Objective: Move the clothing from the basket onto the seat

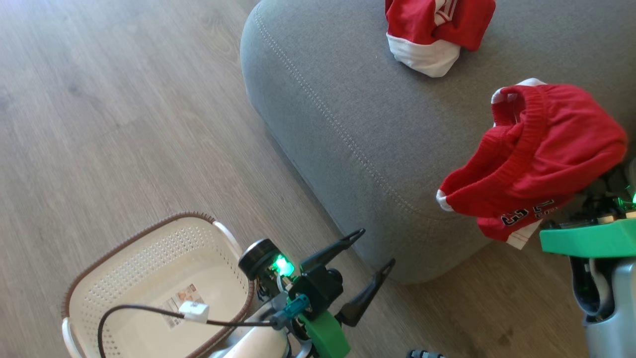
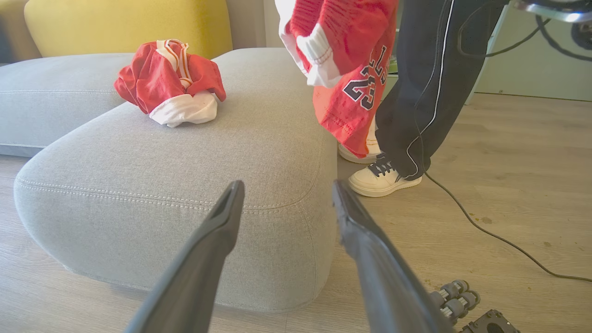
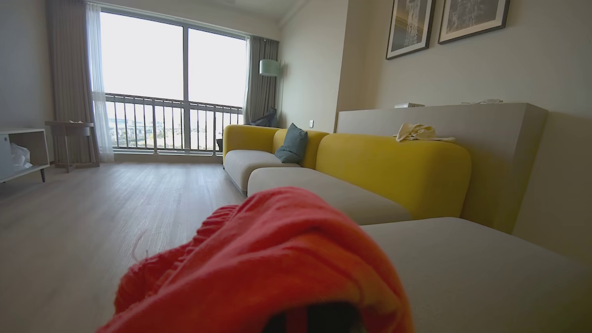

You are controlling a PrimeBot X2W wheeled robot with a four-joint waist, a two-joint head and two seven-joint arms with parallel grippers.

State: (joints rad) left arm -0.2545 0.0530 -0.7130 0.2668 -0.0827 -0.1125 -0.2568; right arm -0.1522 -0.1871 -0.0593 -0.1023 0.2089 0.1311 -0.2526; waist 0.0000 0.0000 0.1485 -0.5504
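The red shorts (image 1: 536, 159) with black lettering hang above the seat's (image 1: 348, 124) front edge, draped over my right gripper, which is shut on them; the cloth hides its fingers. In the right wrist view the same shorts (image 3: 277, 263) cover the bottom of the picture. A second red garment (image 1: 432, 30) with white striped trim lies bunched on the seat, further back. Beside the seat's rounded corner my left gripper (image 1: 376, 246) stands open with nothing in it, just right of the cream basket (image 1: 124, 258). On the basket's floor I see a paper label and no clothing.
A person's dark trouser legs (image 2: 416, 92) and white shoes (image 2: 384, 178) stand on the wooden floor close to the seat, behind the hanging shorts (image 2: 347, 69). A black cable (image 2: 485, 231) trails across the floor there. Yellow sofa backs (image 3: 393, 166) rise behind the seat.
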